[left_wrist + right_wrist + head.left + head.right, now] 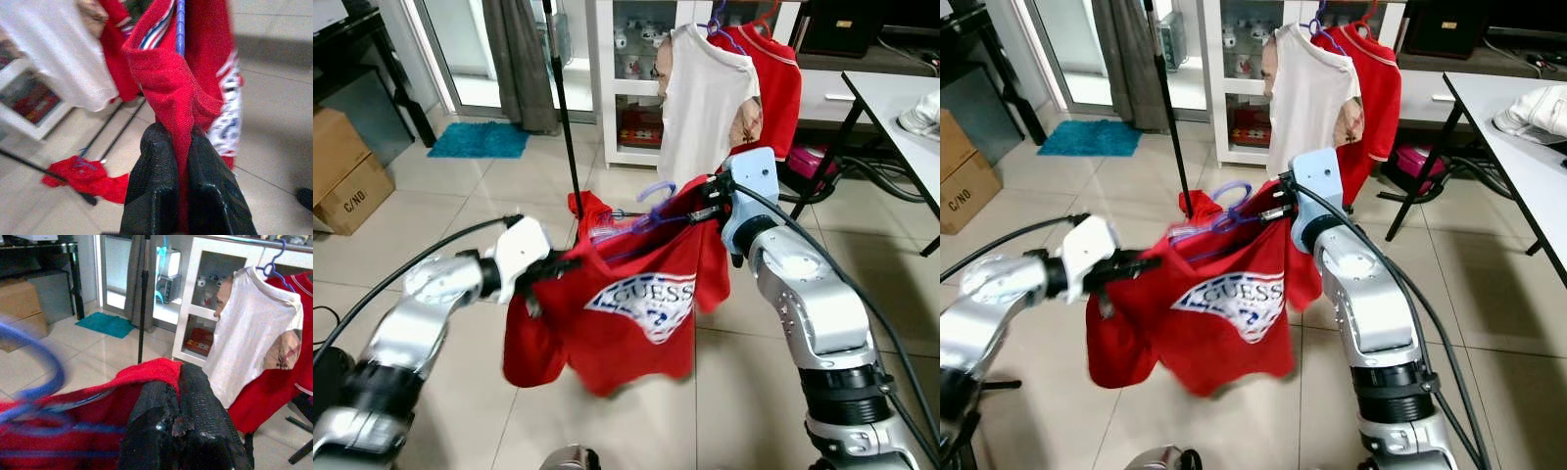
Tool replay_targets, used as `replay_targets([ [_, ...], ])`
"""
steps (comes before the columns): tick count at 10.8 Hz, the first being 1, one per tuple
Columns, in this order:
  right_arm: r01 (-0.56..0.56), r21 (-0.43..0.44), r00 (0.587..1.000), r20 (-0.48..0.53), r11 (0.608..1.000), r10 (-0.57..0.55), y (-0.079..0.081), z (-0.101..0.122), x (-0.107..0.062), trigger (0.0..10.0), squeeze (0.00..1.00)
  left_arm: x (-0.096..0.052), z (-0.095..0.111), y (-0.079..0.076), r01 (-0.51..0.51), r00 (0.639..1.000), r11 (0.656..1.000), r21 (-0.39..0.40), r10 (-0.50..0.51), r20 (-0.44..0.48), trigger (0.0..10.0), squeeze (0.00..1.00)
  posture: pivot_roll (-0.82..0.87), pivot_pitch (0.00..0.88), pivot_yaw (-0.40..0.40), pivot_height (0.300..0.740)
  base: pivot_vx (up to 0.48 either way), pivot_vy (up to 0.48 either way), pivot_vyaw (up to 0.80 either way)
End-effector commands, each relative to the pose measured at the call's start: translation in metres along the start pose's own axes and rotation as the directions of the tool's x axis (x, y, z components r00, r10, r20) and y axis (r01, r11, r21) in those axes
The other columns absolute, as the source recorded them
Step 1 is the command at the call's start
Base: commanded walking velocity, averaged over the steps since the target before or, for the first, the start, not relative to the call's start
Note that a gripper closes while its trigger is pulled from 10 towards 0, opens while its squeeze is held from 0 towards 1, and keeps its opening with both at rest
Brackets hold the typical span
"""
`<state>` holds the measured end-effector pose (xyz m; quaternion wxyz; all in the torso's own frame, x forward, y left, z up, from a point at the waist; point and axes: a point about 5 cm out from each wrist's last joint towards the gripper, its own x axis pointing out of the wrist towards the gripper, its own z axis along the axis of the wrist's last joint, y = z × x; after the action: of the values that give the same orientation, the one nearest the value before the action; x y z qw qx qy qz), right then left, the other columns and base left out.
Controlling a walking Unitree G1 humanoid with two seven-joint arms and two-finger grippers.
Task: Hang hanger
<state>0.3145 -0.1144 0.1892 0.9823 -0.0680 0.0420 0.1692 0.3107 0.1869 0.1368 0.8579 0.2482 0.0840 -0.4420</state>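
A red GUESS T-shirt (636, 304) hangs on a purple hanger (651, 201) held up between my two arms. My left gripper (558, 266) is shut on the shirt's left shoulder fabric (178, 122). My right gripper (713, 201) is shut on the shirt's right shoulder by the hanger's end (166, 377). The hanger's hook (34, 362) curls up above the collar. Behind stands a clothes rack with a white shirt (705, 108) and a red shirt (778, 88) on hangers; the rack's black pole (563, 117) rises at the left.
A red cloth (582, 206) lies on the floor at the pole's foot. A white cabinet (626, 88) stands behind the rack. A white table (901, 117) is at the right, cardboard boxes (347, 176) at the left, a teal mat (480, 140) by the door.
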Motion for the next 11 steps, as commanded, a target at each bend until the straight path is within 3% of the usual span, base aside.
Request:
replay_targets([
  [1,-0.034,-0.007,0.999,-0.013,0.999,0.034,0.006,0.001,-0.003,0.0,0.0,0.003,0.01,0.014,-0.075,0.997,0.997,0.024,0.075,0.012,0.0,0.0,-0.01,0.0,0.06,0.74,0.0,0.0,0.0],
  [4,-0.039,0.004,0.996,-0.074,0.999,0.039,0.009,-0.013,-0.008,0.0,0.0,0.0,0.021,0.029,-0.125,0.989,0.992,-0.004,0.125,0.073,0.0,0.0,-0.02,0.0,0.064,0.74,0.0,0.0,0.0],
  [5,-0.086,-0.008,0.991,-0.1,0.996,0.084,0.018,-0.018,-0.008,10.0,0.0,0.001,0.03,0.027,-0.08,0.985,0.996,-0.028,0.083,0.154,0.0,0.0,-0.02,0.0,0.069,0.74,0.0,0.0,0.0],
  [6,-0.11,0.014,0.988,-0.106,0.994,0.111,0.023,-0.021,-0.008,10.0,0.0,0.001,0.035,0.024,-0.034,0.979,0.999,-0.042,0.042,0.199,0.0,0.0,-0.02,0.0,0.07,0.74,0.0,0.0,0.0],
  [7,-0.105,0.032,0.99,-0.095,0.994,0.107,0.024,-0.023,-0.008,10.0,1.0,-0.005,0.04,0.021,0.047,0.967,0.996,-0.071,-0.028,0.253,0.0,0.0,-0.03,0.0,0.074,0.74,0.0,0.0,0.0],
  [9,-0.118,0.038,0.989,-0.084,0.992,0.121,0.021,-0.025,-0.01,10.0,1.0,-0.015,0.038,0.025,0.074,0.966,0.994,-0.082,-0.051,0.254,0.0,0.0,-0.03,0.0,0.079,0.74,0.0,0.0,0.0],
  [11,-0.248,0.003,0.968,-0.045,0.969,0.248,0.02,-0.019,-0.018,10.0,1.0,-0.029,0.035,0.036,0.075,0.974,0.994,-0.081,-0.055,0.221,0.0,0.0,-0.03,0.0,0.089,0.74,0.0,0.0,0.0],
])
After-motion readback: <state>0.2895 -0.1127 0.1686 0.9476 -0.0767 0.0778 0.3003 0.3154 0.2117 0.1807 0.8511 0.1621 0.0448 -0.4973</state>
